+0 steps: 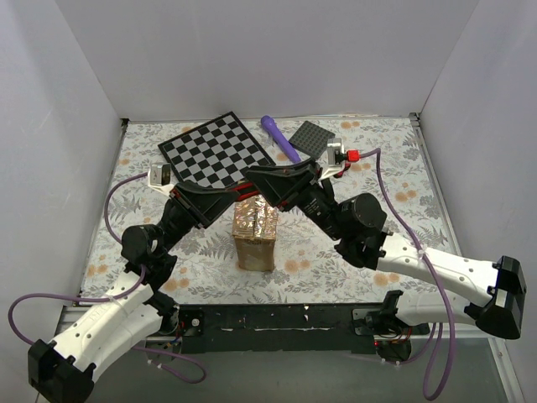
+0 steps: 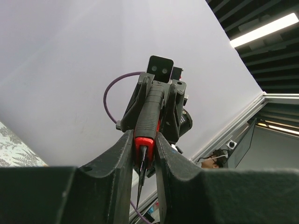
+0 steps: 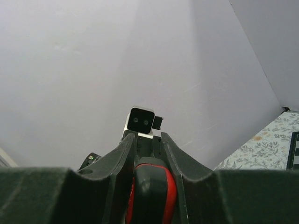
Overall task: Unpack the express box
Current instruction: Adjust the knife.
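one: two grippers are meeting in the top external view. the left gripper [image 1: 248, 194] is reaching in from the left and the right gripper [image 1: 262, 178] from the right. both are hanging above the far end of the express box [image 1: 255, 238].

two: where is the box standing?

one: it is standing upright on the flowered table [image 1: 377, 176], near the middle, between the two arms. shiny tape is covering its top. a checkerboard [image 1: 216, 149], a purple stick [image 1: 279, 138] and a dark grey plate [image 1: 315, 138] are lying behind it, apart from it. whether anything is touching the box, i cannot tell.

two: and the left wrist view?

one: the left fingers [image 2: 122, 154] are pressing in narrowly on the red end of a red and black tool [image 2: 150, 109]. its thin dark tip [image 2: 141, 170] is pointing down between them. the right gripper is gripping the far black end, with the right wrist camera [image 2: 160, 68] facing this way.

two: the right wrist view?

one: the right fingers [image 3: 125, 154] are sitting tight against both sides of the tool's handle, set narrow and holding it. the left wrist camera [image 3: 141, 120] is showing just beyond, against the white wall [image 3: 70, 70].
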Robot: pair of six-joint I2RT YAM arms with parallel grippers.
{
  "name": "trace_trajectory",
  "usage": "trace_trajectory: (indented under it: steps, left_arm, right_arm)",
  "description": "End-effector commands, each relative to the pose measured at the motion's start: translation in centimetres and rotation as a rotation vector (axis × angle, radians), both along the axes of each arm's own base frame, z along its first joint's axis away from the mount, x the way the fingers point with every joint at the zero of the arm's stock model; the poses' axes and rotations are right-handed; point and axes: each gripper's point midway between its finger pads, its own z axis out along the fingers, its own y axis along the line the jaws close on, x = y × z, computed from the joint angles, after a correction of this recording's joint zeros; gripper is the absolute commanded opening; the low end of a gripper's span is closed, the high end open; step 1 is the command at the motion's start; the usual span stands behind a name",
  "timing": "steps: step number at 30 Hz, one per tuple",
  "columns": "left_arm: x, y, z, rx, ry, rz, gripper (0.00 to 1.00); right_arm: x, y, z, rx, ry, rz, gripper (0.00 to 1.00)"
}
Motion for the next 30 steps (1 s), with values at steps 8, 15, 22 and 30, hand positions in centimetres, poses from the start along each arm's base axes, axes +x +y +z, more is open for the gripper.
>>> trace_trajectory:
  steps: [8, 15, 22, 30]
  left_arm:
    - [-1.0, -0.7, -1.2, 0.108, -0.001, -0.019, 0.74]
    - [0.3, 0.0, -1.8, 0.164, 0.049, 0.087, 0.98]
    - [1.0, -0.3, -2.9, 0.247, 0.052, 0.118, 0.98]
    - [2.6, 0.9, -4.0, 0.429, 0.072, 0.259, 0.98]
  right_arm:
    - [-1.2, 0.0, -0.7, -0.125, -0.068, 0.046, 0.01]
    - [-1.5, -3.9, 1.2, -0.237, -0.192, -0.074, 0.01]
    - [-3.1, -5.7, 1.4, -0.395, -0.289, -0.050, 0.01]
    - [-4.3, -7.1, -1.2, -0.565, -0.497, -0.048, 0.01]
